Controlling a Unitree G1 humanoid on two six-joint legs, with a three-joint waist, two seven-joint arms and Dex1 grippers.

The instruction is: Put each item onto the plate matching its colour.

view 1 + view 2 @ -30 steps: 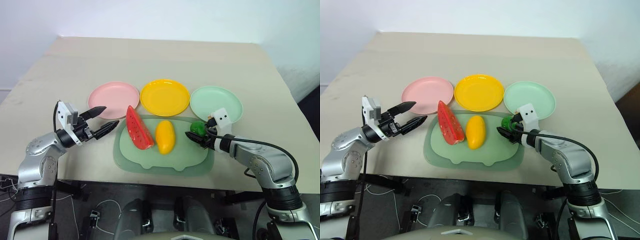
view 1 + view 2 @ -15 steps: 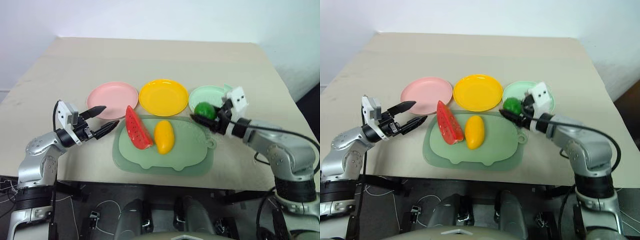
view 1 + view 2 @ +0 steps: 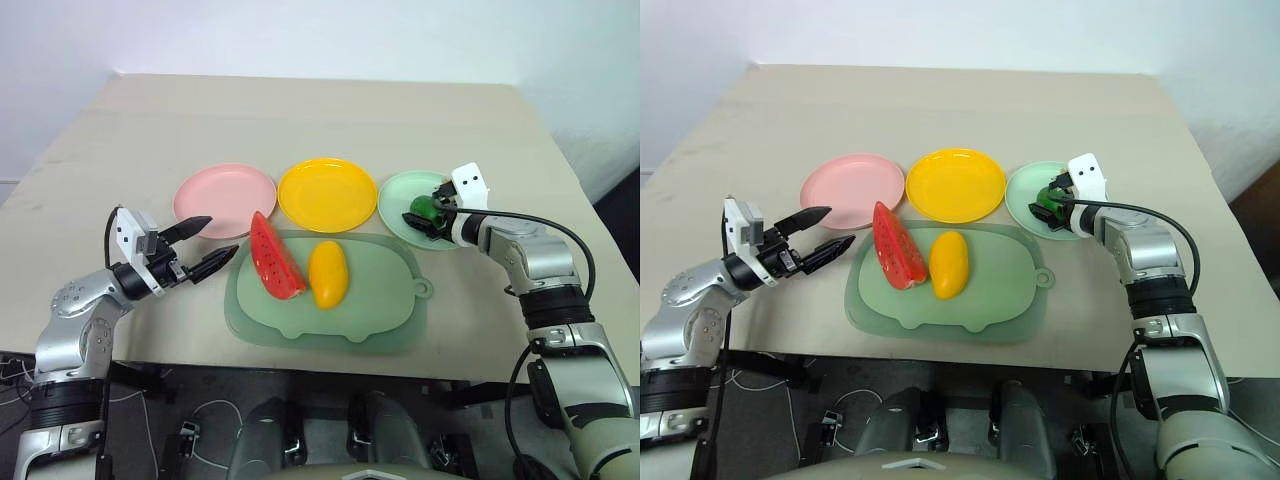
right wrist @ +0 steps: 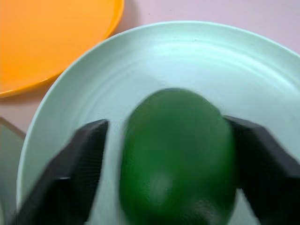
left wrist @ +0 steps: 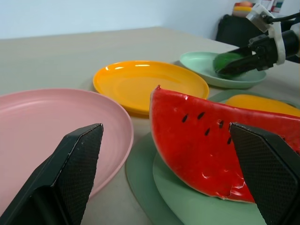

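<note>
The dark-green lime [image 4: 178, 150] lies low over the mint-green plate [image 3: 395, 195], between the spread fingers [image 4: 79, 159] of my right gripper [image 3: 428, 215]. The gripper is open, and a strip of plate shows between one finger and the lime. The red watermelon wedge [image 3: 274, 257] and the yellow mango [image 3: 328, 273] lie side by side on the pale-green mat [image 3: 380, 310]. The pink plate [image 3: 225, 192] and the yellow plate [image 3: 328, 192] hold nothing. My left gripper [image 3: 223, 234] hovers open by the pink plate's near edge, pointing at the watermelon [image 5: 206, 140].
The three plates stand in a row behind the mat, on a beige table [image 3: 300, 110]. The mat's tab [image 3: 424, 290] sticks out to the right, below the green plate. The table's front edge runs beneath both arms.
My right gripper lifted the lime off the mat, carried it away and to the right over the green plate, then spread its fingers. The left arm stayed put.
</note>
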